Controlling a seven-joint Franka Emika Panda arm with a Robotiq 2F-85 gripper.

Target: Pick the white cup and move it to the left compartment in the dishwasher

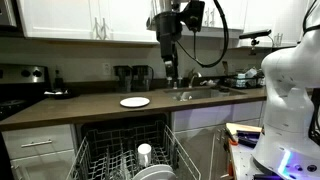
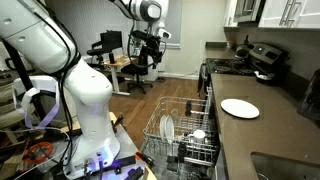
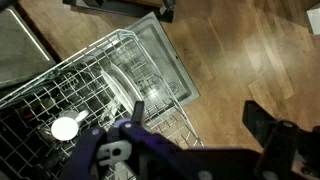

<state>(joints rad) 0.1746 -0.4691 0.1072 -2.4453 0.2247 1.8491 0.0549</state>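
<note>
The white cup point(image 1: 145, 153) stands in the pulled-out dishwasher rack point(image 1: 100, 160), near the rack's middle. It also shows in another exterior view point(image 2: 198, 135) and in the wrist view point(image 3: 65, 128), seen from above, at the left part of the rack point(image 3: 150, 70). My gripper point(image 1: 170, 70) hangs high above the counter and the rack, also seen in an exterior view point(image 2: 150, 55). In the wrist view the gripper point(image 3: 200, 120) has its fingers wide apart with nothing between them, over the rack's edge and the wooden floor.
A white plate point(image 1: 135, 102) lies on the dark counter point(image 1: 90, 108); it also shows in an exterior view point(image 2: 240, 108). Plates stand in the rack point(image 2: 167, 128). A sink point(image 1: 195, 93) is at the counter's right. The white robot base point(image 2: 88, 155) stands beside the dishwasher.
</note>
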